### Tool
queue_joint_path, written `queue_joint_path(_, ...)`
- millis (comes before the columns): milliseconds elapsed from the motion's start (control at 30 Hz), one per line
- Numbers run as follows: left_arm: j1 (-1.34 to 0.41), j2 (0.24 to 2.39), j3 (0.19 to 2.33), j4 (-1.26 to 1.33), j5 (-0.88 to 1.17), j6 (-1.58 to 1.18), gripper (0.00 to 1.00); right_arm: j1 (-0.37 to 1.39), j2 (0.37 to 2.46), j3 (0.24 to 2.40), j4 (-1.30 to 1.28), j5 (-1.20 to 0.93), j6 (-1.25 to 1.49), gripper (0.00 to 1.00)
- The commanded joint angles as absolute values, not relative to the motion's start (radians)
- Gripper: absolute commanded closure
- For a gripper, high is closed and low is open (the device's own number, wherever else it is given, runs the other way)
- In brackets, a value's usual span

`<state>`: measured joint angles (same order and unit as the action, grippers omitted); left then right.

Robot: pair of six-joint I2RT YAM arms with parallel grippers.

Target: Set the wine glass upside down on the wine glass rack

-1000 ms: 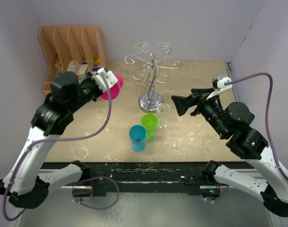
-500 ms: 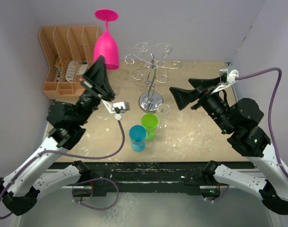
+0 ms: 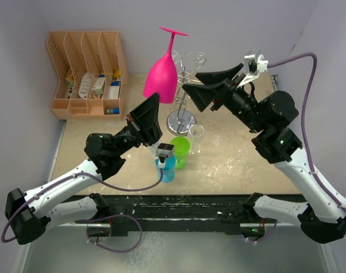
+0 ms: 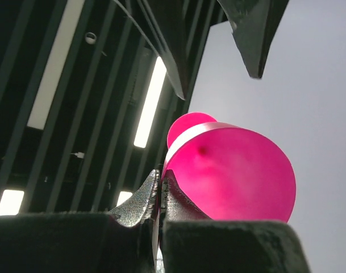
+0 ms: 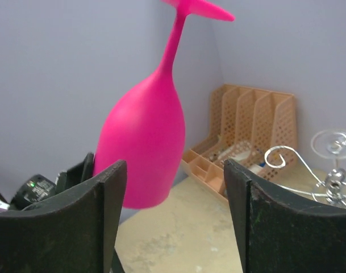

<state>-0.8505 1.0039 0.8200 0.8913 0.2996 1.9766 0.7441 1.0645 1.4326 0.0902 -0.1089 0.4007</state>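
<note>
Left gripper (image 3: 153, 104) pinches the inverted pink wine glass (image 3: 161, 77); right gripper (image 3: 191, 80) gapes, above beige speckled table (image 3: 246, 159), pale walls (image 3: 246, 28)

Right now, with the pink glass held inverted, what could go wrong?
The left gripper pinches only the rim of the wine glass, so it may tilt or slip when the open right gripper closes on the bowl. The curled arms of the wine glass rack are well below the foot, clear of it.

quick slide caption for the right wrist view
Upside-down pink wine glass framed by the open right pincer, with the wire rack and orange organiser behind.
</note>
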Motion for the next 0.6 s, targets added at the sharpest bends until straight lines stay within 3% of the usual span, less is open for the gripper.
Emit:
queue_joint_path(0,-0.876,1.001,0.798,1.025,0.378,2.029,1.0,0.675,1.081,1.459,0.314,-0.292,0.55,0.34)
queue_joint_path(100,-0.892,1.005,0.775,1.026,0.385,2.031,1.0,0.647,1.094,1.417,0.447,-0.374,0.642,0.41)
queue_joint_path(233,-0.91,1.015,0.766,1.025,0.38,2.029,1.0,0.637,1.102,1.388,0.574,-0.416,0.691,0.43)
queue_joint_path(567,-0.931,1.038,0.766,1.022,0.373,2.038,1.0,0.628,1.163,1.408,0.595,-0.41,0.714,0.48)
